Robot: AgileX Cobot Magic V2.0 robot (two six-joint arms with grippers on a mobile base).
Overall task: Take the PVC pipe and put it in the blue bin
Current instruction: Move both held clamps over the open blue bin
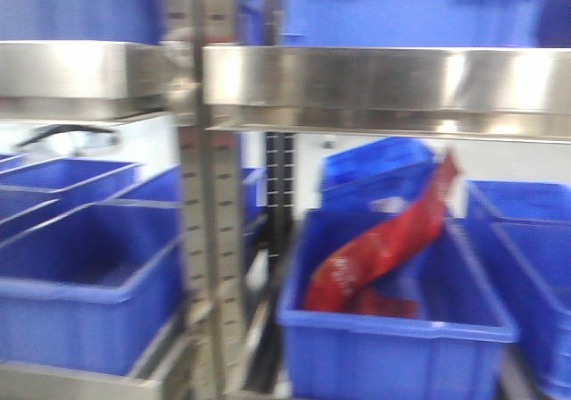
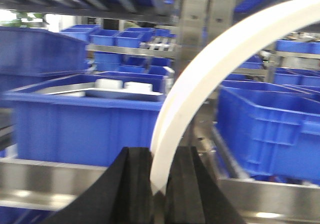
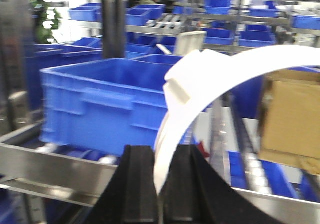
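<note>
A curved white PVC pipe [image 2: 210,64] rises from between the black fingers of my left gripper [image 2: 161,153], which is shut on its lower end. It arcs up and to the right. In the right wrist view the same kind of white pipe [image 3: 240,64], with a thicker collar [image 3: 180,84], arcs from my right gripper [image 3: 162,153], also shut on it. A blue bin [image 2: 85,124] sits beyond the left gripper and another blue bin [image 3: 105,104] beyond the right one. Neither gripper shows in the front view.
Steel shelf rails [image 1: 384,79] and an upright post [image 1: 210,239] cross the front view. Blue bins line the shelves, one [image 1: 393,337] holding a red bag [image 1: 384,248]. A cardboard box [image 3: 290,119] stands at the right. The left bin holds white items.
</note>
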